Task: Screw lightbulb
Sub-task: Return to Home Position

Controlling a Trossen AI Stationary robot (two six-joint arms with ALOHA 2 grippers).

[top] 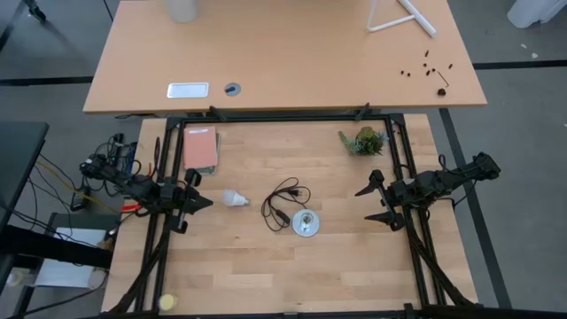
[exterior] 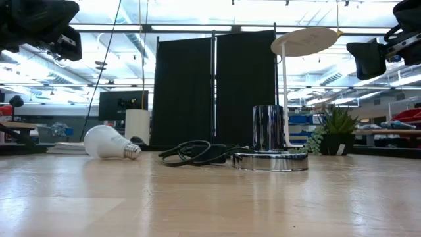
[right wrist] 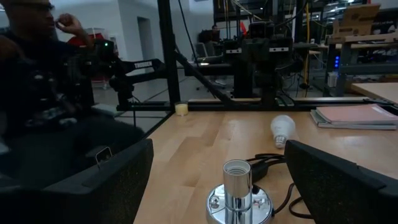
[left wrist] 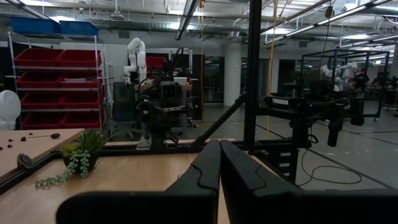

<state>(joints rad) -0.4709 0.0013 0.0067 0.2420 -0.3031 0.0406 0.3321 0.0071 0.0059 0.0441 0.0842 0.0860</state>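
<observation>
Bulb (top: 234,198) lies near socket (top: 305,223). Left gripper (left wrist: 219,155) closed, empty; right gripper (top: 368,203) wide open, empty. Retreat should clear the cord (top: 282,200).

Blurred person (right wrist: 43,93) at picture's edge

White pear-shaped lightbulb (top: 234,198) lying on its side on the wooden table, grey screw base free, unheld
</observation>
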